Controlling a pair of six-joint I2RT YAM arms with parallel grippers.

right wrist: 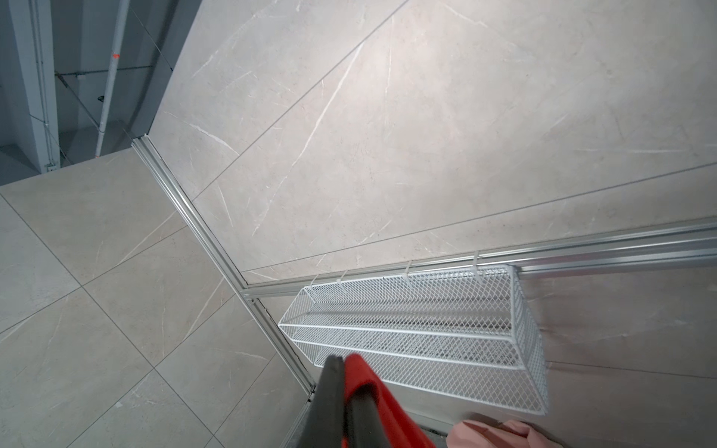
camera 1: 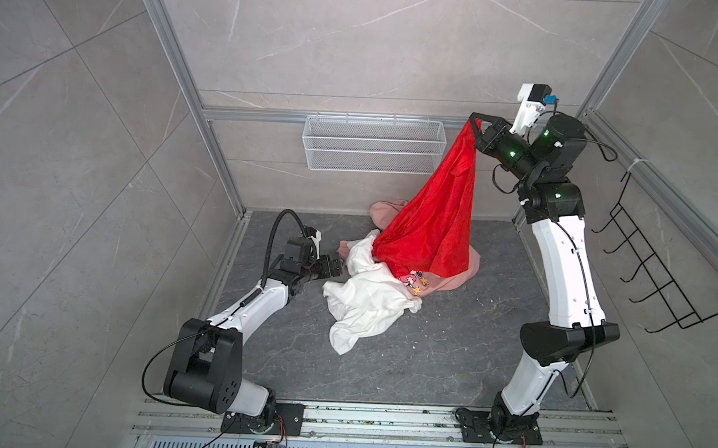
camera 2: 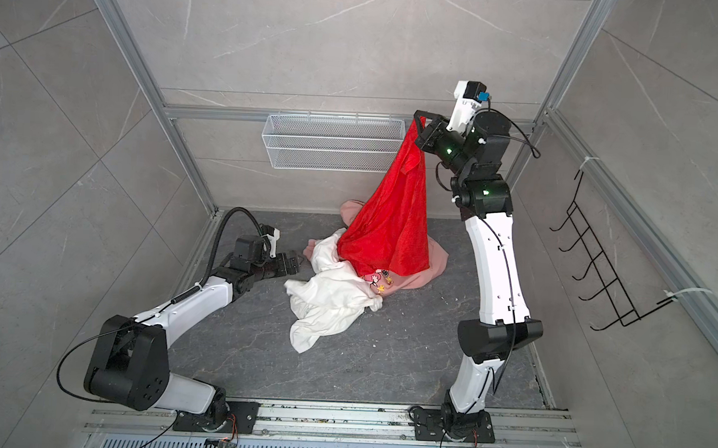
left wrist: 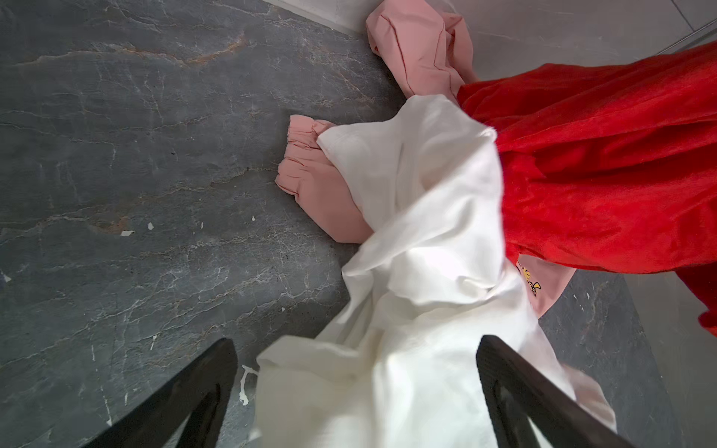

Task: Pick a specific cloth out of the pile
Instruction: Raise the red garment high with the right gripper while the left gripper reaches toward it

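Tiled walls [camera 1: 356, 46] are enclosing a dark surface [camera 1: 447, 353]. Near its back edge the right tool [camera 1: 475, 124] is clamping shut on a corner of the red cloth [camera 1: 432, 220], holding it tent-like over the pile [camera 1: 446, 276]. Thin and slippery-looking, it is likely needing a firm corner pinch. The left tool [camera 1: 338, 266] is gaping empty beside white folds [camera 1: 366, 304] that are hiding part of the cloth's hem.
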